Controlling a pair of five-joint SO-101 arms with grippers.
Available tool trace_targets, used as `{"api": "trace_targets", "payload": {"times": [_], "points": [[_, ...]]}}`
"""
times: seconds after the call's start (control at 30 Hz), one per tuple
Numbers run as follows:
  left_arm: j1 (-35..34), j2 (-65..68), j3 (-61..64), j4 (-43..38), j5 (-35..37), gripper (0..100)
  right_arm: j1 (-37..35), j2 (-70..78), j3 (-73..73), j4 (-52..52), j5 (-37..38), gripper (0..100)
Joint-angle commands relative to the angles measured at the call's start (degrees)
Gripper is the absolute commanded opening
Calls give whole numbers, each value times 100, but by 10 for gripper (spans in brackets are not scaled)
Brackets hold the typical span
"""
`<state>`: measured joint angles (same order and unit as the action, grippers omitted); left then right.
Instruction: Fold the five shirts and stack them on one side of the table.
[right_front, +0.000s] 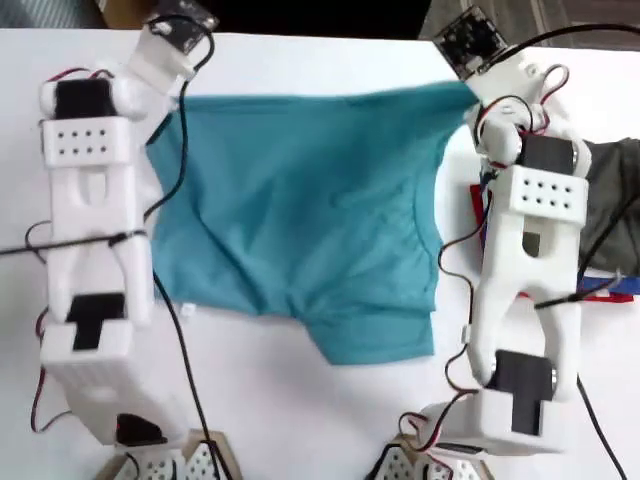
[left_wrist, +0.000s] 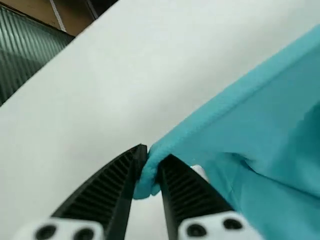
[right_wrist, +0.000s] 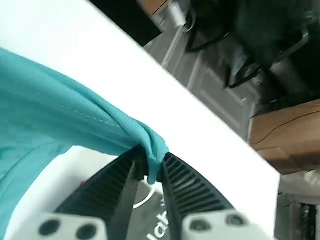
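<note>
A white worktop (right_front: 300, 400) is spreading across the high view. Past its edge, a dark ribbed panel (left_wrist: 22, 55) is standing beside a brown board (left_wrist: 42, 12). Elsewhere beyond the edge, grey panelled doors (right_wrist: 210, 85) are sitting near a brown wooden piece (right_wrist: 285, 132).

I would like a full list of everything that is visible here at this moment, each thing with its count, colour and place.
teal shirt: 1, teal, across the table's middle, between the arms
dark garment: 1, dark grey, at the table's right edge
red and blue item: 1, partly under the right arm; kind unclear
table: 1, white
left arm: 1, white, left of the shirt
right arm: 1, white, right of it
left gripper: 1, black, shut on a far shirt corner
right gripper: 1, black, shut on the other far corner
</note>
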<state>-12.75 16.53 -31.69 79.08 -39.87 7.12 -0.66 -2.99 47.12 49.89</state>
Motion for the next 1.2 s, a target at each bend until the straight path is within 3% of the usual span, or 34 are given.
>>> {"api": "trace_targets", "payload": {"times": [0.0, 0.23, 0.33, 0.63, 0.9, 1.17], "points": [[53, 299, -409, 457, -70, 24, -4, 57, -308, 435, -35, 21], [237, 501, -391, 2048, -360, 24, -57, 31, -290, 2220, -9, 21], [176, 484, -277, 2338, -343, 24, -66, 22, -290, 2897, 53, 21], [44, -967, 2264, 2171, -703, 24, -66, -752, 387, 3943, 273, 22], [35, -2338, 5007, 932, -853, 24, -84, -2484, 2708, 3644, 290, 22], [35, -2655, 5552, 826, -818, 24, -84, -4110, 4114, 3873, 580, 22]]}}
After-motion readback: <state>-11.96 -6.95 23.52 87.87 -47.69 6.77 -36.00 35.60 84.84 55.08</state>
